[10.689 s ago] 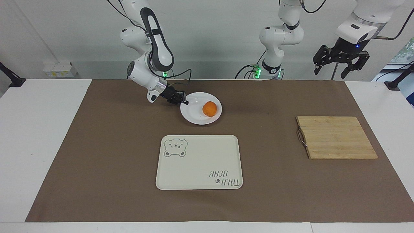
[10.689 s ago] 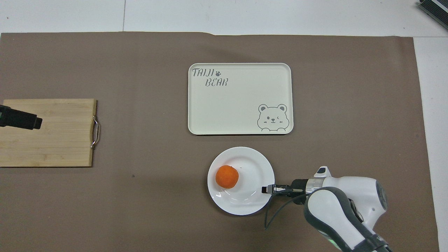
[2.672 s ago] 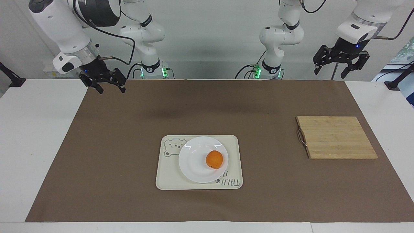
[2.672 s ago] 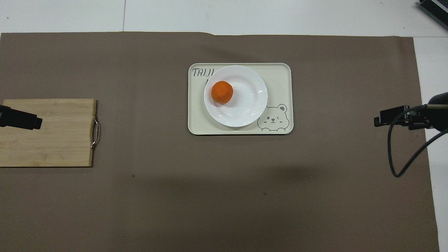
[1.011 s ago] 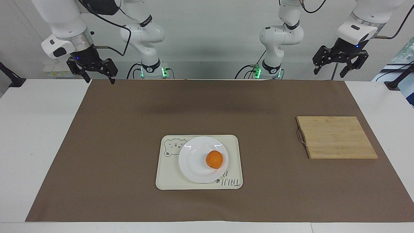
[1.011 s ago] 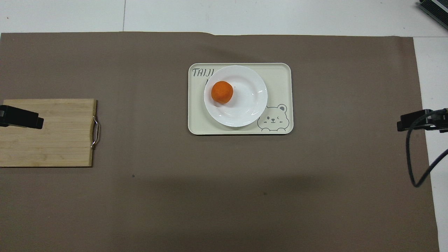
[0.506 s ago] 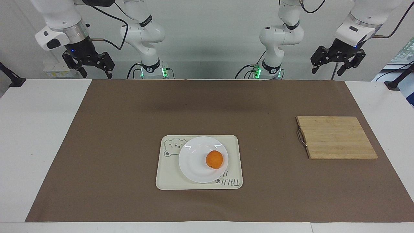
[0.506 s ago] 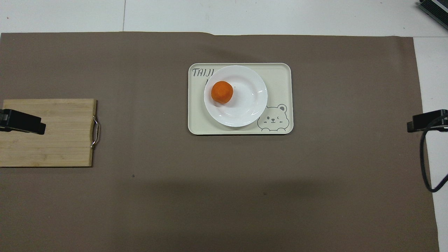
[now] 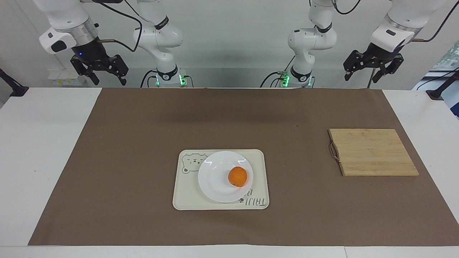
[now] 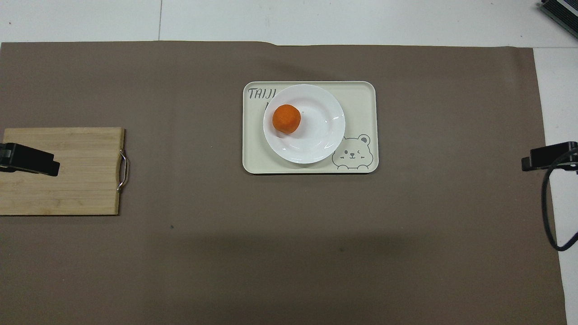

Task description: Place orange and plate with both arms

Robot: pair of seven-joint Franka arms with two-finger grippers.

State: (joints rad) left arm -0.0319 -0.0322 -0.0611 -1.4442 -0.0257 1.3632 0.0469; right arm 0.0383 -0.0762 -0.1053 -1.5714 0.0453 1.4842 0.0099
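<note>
One orange [image 9: 237, 176], one plate [image 9: 215, 179], and the orange sits on the plate, toward the left arm's end of it, while the plate rests on the single cream tray [image 9: 186, 195] in the middle of the brown mat [image 9: 125, 143]. By the look of it, both task items are already set down and nothing is in either claw. The right claw [image 9: 99, 73] hangs high over the robots' edge of the counter [image 9: 43, 161] at the right arm's end, fingers spread wide and empty; the left claw [image 9: 371, 70] mirrors it at the left arm's end, also spread wide and empty, and from overhead its tip [image 10: 29, 159] reads over the one wooden cutting board [image 9: 373, 152]. If any further move comes, the plate lies well apart from both claws, out toward the middle of the counter and farther from the robots than either. The left arm looks slightly the nearer to the orange, given which part of the plate the fruit sits on, though it's close. Count: two arms, one orange, one plate, one tray, one board.
</note>
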